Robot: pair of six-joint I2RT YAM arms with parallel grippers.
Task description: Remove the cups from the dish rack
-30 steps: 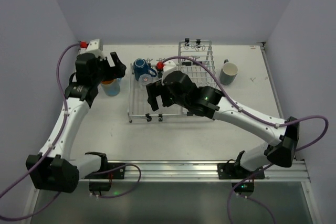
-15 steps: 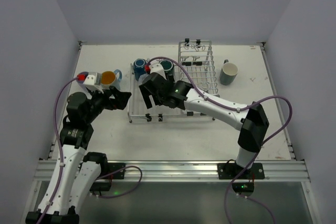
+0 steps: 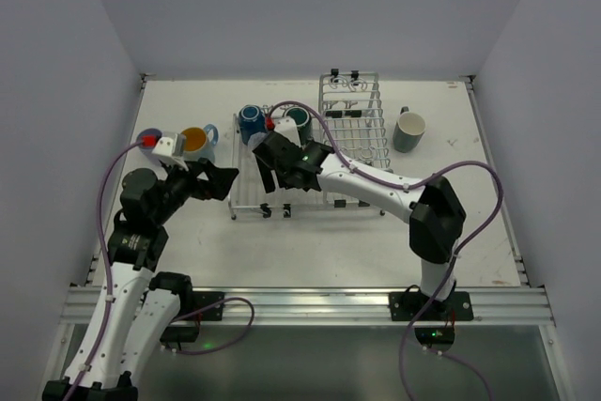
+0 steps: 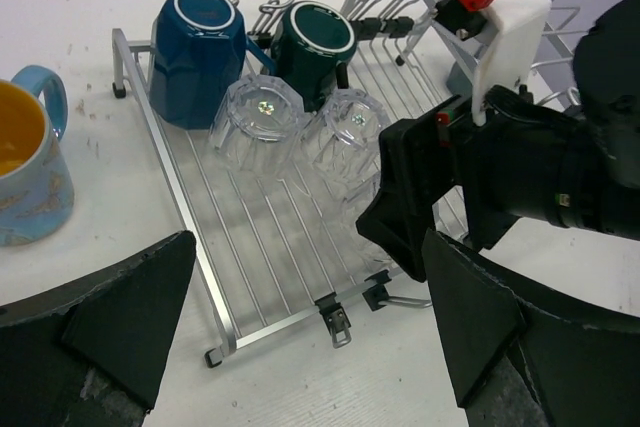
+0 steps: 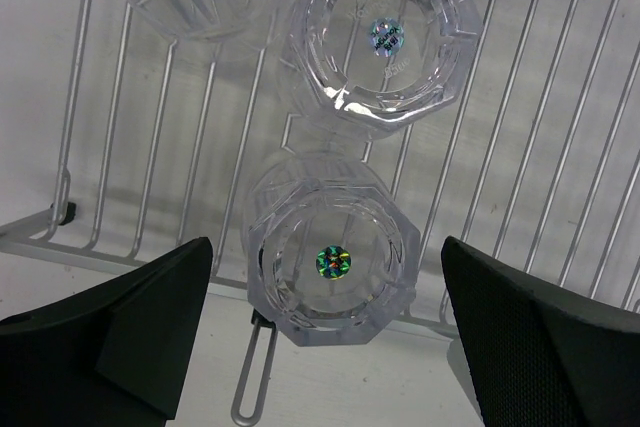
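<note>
The silver wire dish rack (image 3: pixel 246 196) stands mid-table. A blue mug (image 3: pixel 250 123) and a dark green mug (image 3: pixel 298 120) sit upside down at its far end. Upside-down clear glasses (image 4: pixel 258 117) stand in front of them. My right gripper (image 3: pixel 270 176) is open above the rack's front. In the right wrist view (image 5: pixel 325 317) its fingers straddle the nearest glass (image 5: pixel 332 257) without touching it. My left gripper (image 3: pixel 222 178) is open and empty, left of the rack, facing it (image 4: pixel 310 347). A light-blue mug (image 3: pixel 195 143) stands on the table at the left, a grey-green mug (image 3: pixel 409 131) at the right.
The raised tined section (image 3: pixel 352 105) sits at the rack's far right. A lavender object (image 3: pixel 147 137) shows partly behind my left wrist. Grey walls close in the table on three sides. My right arm crosses over the rack's right half.
My left arm has drawn back from the far left towards the near side, leaving the light-blue mug on the table. My right gripper has moved down over the glasses.
</note>
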